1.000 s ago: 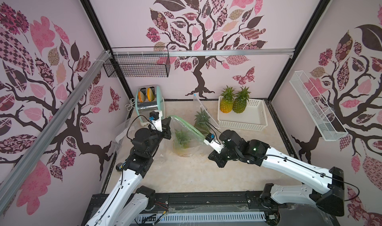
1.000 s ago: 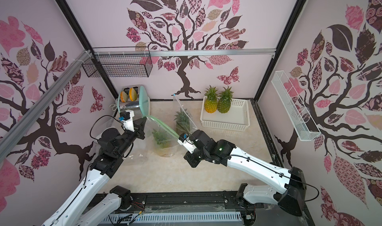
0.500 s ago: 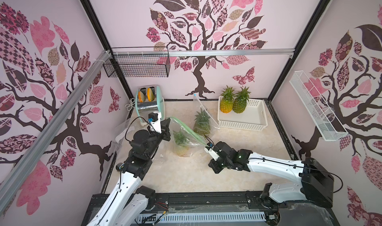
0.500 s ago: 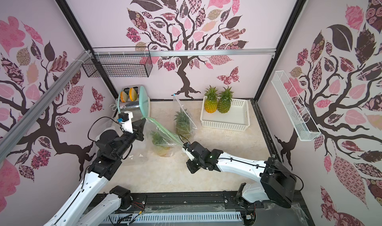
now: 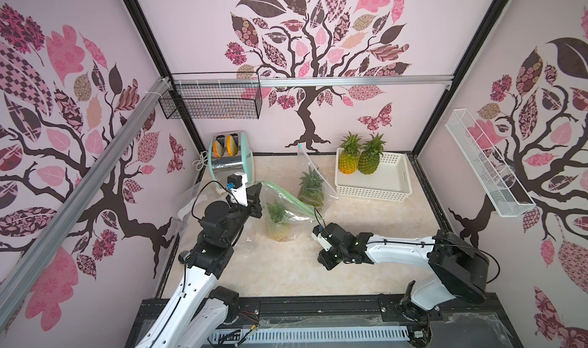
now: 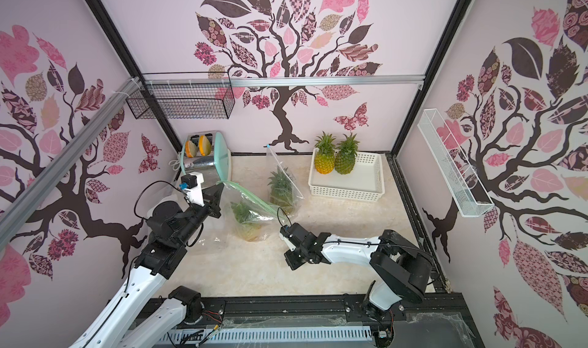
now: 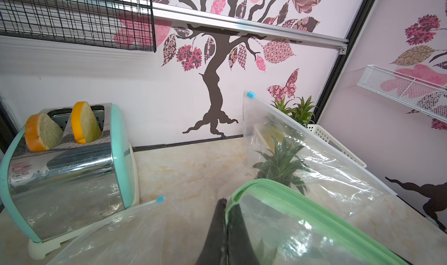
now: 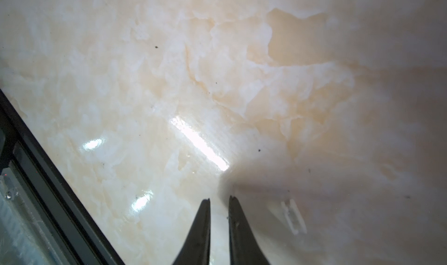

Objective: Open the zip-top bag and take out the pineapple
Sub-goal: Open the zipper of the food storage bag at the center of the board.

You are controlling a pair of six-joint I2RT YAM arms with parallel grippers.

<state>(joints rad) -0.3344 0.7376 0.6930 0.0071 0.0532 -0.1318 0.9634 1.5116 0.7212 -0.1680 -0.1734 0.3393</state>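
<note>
The bag point(image 5: 288, 208) stands on the surface point(image 5: 286, 270) in the middle of the cell, with the pineapple point(image 5: 277, 227) upright inside it, crown up. Both top views show this, with the fruit point(image 6: 248, 230) dim behind the plastic point(image 6: 254, 209). The left gripper point(image 5: 256, 200) holds the bag's green zip rim at the end nearest the toaster point(image 5: 234, 165). From there the rim slopes down towards the right arm.

The top views do not show how that grip sits, but the left wrist view does. The left gripper point(image 7: 226, 201) has its jaws pressed together on the green rim point(image 7: 266, 188), which curls around the tips. I cannot tell whether the zip is parted.

The right gripper point(image 5: 325, 262) hangs low over bare surface, just beside the bag and clear of it. Its jaws are hidden from above. In the right wrist view the right gripper point(image 8: 219, 199) has its jaws slightly spread, with only marbled surface point(image 8: 169, 82) between them.

Behind the bag stands a second bag point(image 5: 313, 174) with a blue slider point(image 7: 250, 94), which also holds a pineapple. A white basket point(image 5: 372, 192) beside it carries two more. Only the left wrist view shows clearly a flat bag point(image 7: 116, 234) lying by the toaster point(image 7: 72, 169).
</note>
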